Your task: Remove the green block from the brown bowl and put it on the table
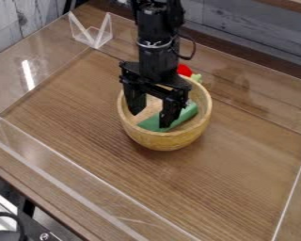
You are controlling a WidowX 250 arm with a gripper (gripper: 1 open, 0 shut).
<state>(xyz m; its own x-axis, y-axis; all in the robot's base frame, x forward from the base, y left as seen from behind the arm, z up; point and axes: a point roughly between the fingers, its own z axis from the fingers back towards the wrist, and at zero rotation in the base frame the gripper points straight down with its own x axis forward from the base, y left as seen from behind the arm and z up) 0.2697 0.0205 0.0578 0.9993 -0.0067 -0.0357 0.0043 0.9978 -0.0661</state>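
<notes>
Clear acrylic wall (65, 179) along near edge; dark wood-grain table (241, 151) bare in front; brown bowl (150, 136) sits mid-table; green block (175, 117) lies tilted inside bowl, leaning on far-right inner wall; gripper (154, 106) points straight down into bowl, jaws spread wide, fingers straddling the block, not clamped on it; red toy (184, 71) just behind bowl, partly hidden by arm.

Single raised view, angled down, table (241, 169) fairly near
</notes>
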